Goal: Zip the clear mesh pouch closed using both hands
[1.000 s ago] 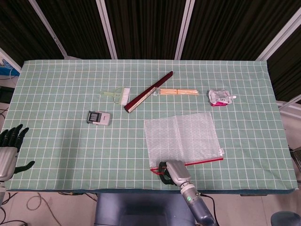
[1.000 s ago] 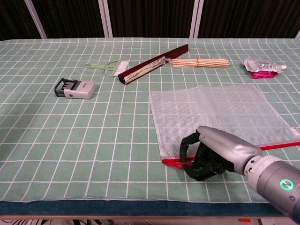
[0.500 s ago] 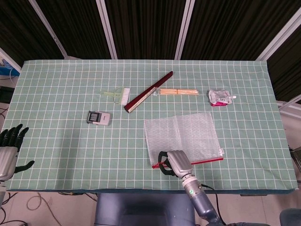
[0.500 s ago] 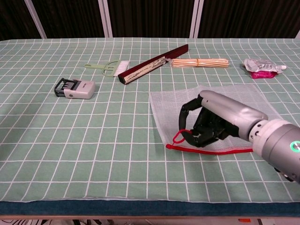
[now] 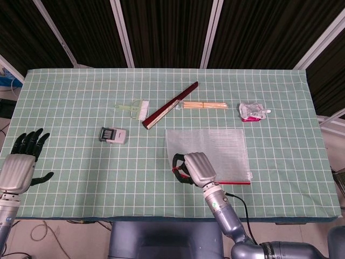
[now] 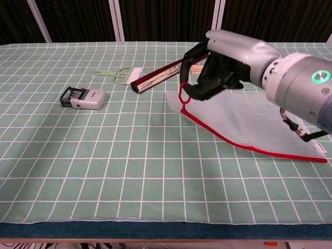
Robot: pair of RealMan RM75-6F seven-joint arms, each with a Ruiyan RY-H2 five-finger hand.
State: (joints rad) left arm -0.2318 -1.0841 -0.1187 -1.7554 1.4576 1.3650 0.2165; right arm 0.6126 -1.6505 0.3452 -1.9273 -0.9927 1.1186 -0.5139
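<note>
Clear mesh pouch with red zipper edge (image 6: 259, 122): centre-right of the green checked tablecloth (image 5: 81, 97), its left corner raised off the cloth. Right hand (image 6: 218, 65): fingers curled, apparently pinching the red pull loop (image 6: 182, 95) at that lifted corner. Left hand (image 5: 24, 156): lower left of the head view, fingers spread, holding nothing. Upper centre: dark red folded fan (image 5: 170, 105), bundle of wooden sticks (image 5: 205, 105), small green brush (image 5: 133, 108). Left of centre: grey stamp (image 5: 113, 135). Upper right: crumpled pink-and-white sachet (image 5: 252, 111).

Clear mesh pouch (image 6: 259, 122), red-zippered, near corner lifted off table.
</note>
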